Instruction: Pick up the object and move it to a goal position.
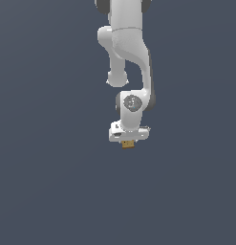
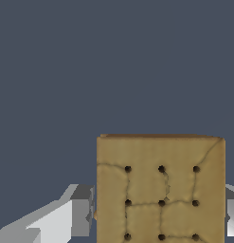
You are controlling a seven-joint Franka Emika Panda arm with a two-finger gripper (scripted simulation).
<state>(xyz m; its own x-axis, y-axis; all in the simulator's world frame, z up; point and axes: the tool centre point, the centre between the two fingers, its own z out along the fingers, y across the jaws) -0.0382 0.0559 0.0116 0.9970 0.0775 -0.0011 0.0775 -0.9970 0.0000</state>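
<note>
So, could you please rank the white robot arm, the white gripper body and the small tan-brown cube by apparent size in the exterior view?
1. White robot arm: largest by far.
2. White gripper body: a wide, short block at the arm's end.
3. Tan-brown wood-coloured cube: smallest, clearly narrower than the gripper body, peeking out beneath it.

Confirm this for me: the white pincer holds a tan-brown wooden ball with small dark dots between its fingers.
Not a ball. The white pincer holds a tan-brown wooden cube with small dark dots between its fingers. The wrist view shows its flat square face and straight edges; the exterior view shows it as a small block under the pincer.
</note>
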